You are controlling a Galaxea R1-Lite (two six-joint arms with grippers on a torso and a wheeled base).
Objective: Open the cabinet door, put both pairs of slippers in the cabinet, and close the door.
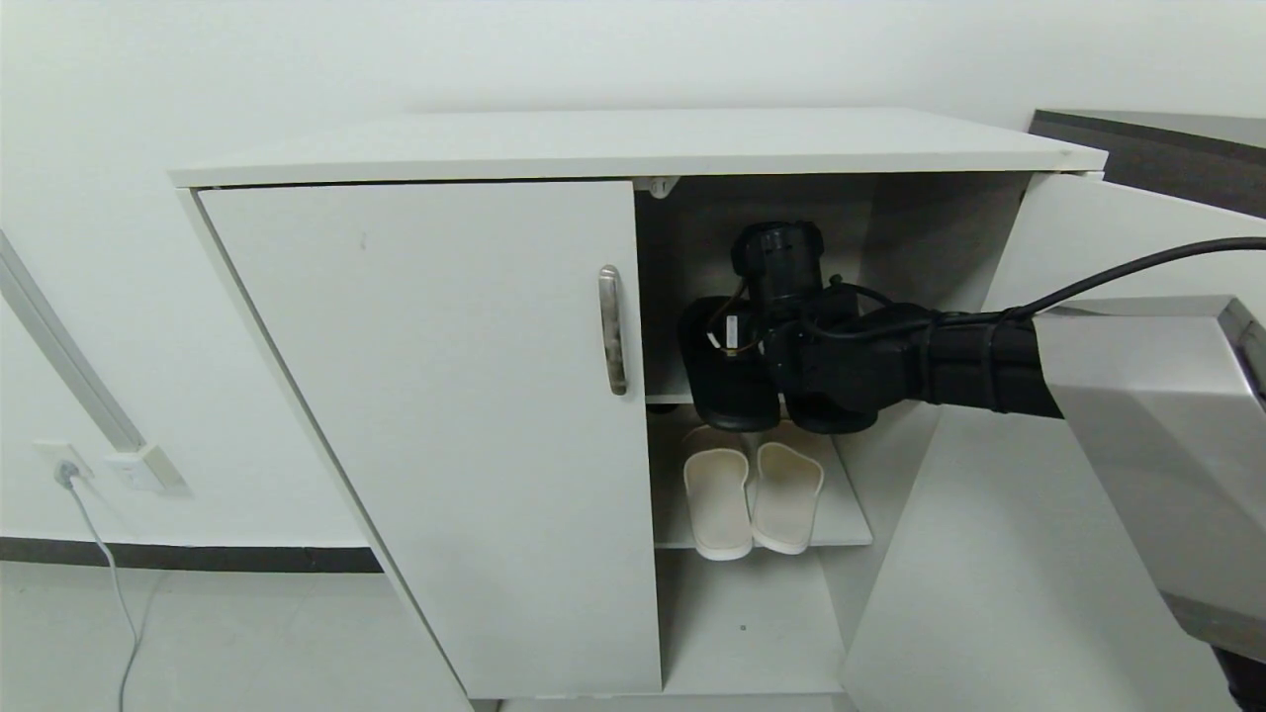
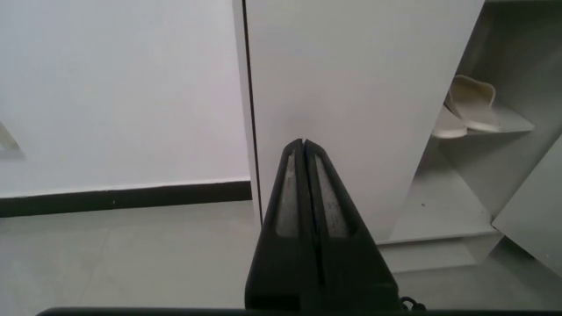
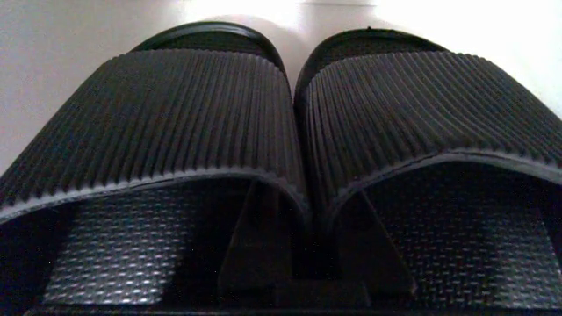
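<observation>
Inside, two black slippers (image 1: 719,388), two cream slippers (image 1: 719,499)

The right arm (image 1: 920,371) covers much of the black slippers (image 1: 727,391) from where I stand. Up close, the right gripper (image 3: 309,215) has its fingertips lost under their ribbed straps, so I can't tell how far in they go. The white slippers (image 1: 752,499) below have their far ends out of sight behind the black pair, the closed left door (image 1: 445,415) hides that half of the cabinet (image 1: 633,143), and the open right door (image 1: 989,574) runs off the lower edge.
</observation>
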